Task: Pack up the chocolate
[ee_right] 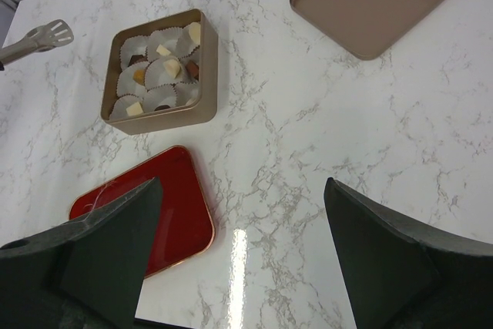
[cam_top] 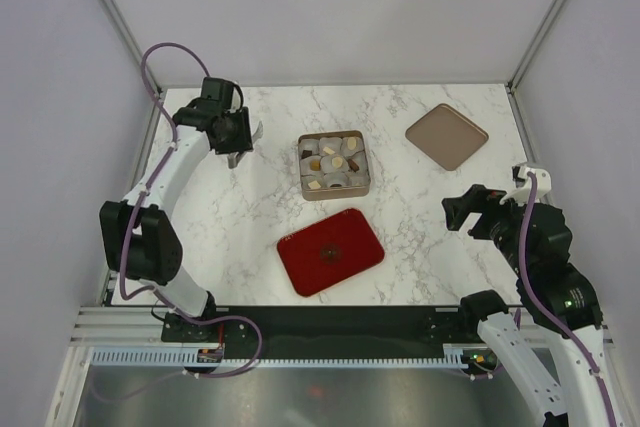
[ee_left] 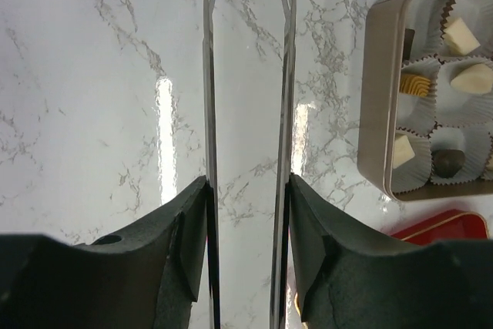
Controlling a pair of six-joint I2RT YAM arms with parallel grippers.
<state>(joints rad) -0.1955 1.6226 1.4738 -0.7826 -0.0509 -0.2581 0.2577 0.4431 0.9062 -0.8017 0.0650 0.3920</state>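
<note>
The chocolate (cam_top: 338, 161) lies in white paper cups inside a gold tin (cam_top: 304, 179) at mid table: cream, tan and dark pieces. The left wrist view shows a cream piece (ee_left: 471, 78), a ridged tan piece (ee_left: 414, 84) and a dark round piece (ee_left: 448, 162); they also show in the right wrist view (ee_right: 171, 69). My left gripper (cam_top: 240, 142) holds metal tongs (ee_left: 209, 75), left of the tin. The tong blades stand apart with nothing between them. My right gripper (cam_top: 462, 215) is open and empty, above the table's right side.
A red tray (cam_top: 330, 251) lies in front of the tin, with nothing on it except a small mark at its middle. A tan lid (cam_top: 446, 135) lies at the back right. Grey walls close in the table on three sides.
</note>
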